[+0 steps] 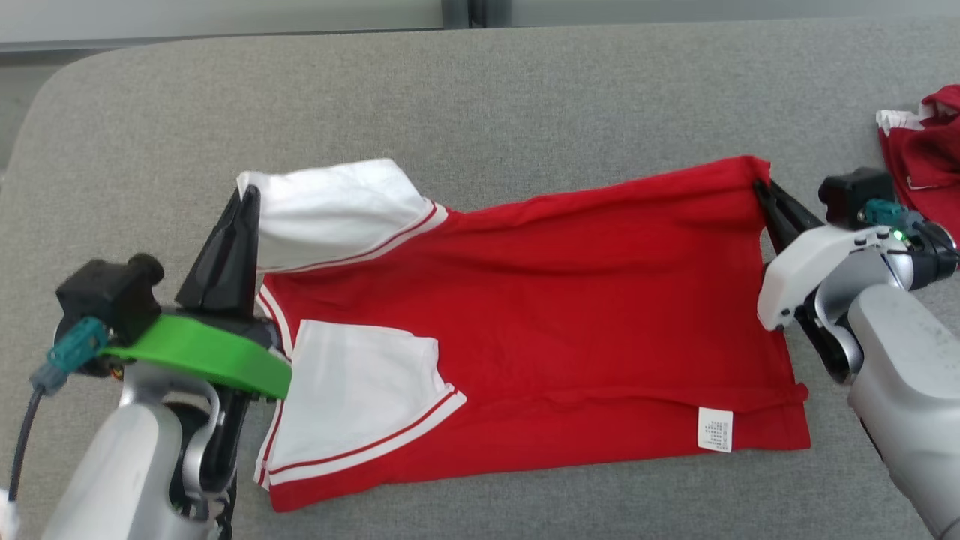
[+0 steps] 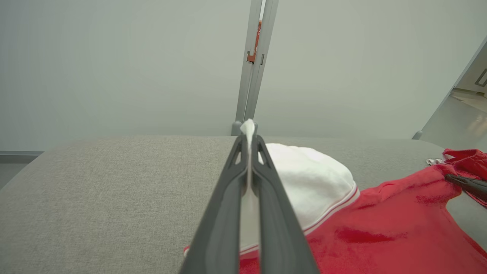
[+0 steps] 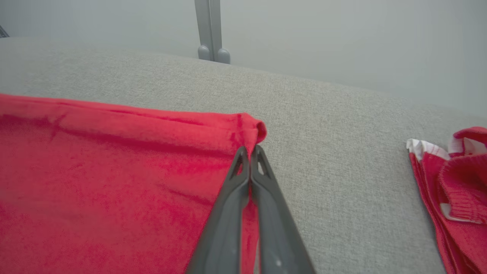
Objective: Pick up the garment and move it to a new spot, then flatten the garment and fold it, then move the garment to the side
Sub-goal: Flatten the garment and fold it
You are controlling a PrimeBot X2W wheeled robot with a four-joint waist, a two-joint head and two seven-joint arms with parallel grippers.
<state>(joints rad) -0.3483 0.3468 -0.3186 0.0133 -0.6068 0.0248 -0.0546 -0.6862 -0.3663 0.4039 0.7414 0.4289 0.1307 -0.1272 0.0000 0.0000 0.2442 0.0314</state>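
Because each hand is clenched on a far corner of the red T-shirt [image 1: 570, 300], the cloth between them runs fairly taut along its far edge. The left hand [image 1: 249, 196] pinches the end of the far white sleeve [image 1: 330, 210], a tuft of white poking past its fingertips in the left wrist view, and the right hand [image 1: 759, 186] nips the far hem corner [image 1: 742, 171], bunched into a small red roll. From there the shirt slopes down to its near part, which lies flat on the middle of the grey cushion [image 1: 450, 97], neck end towards the left edge and hem towards the right edge. The near sleeve [image 1: 360, 390] is folded in over the chest, and a care label [image 1: 714, 429] shows at the near hem. A second red garment [image 1: 926, 142] lies crumpled at the right edge, apart. The knit looks light, limp and stretchy, so it should sag and drag wherever unsupported; two-corner holds like these, on seamed edges, seem the safest purchase.
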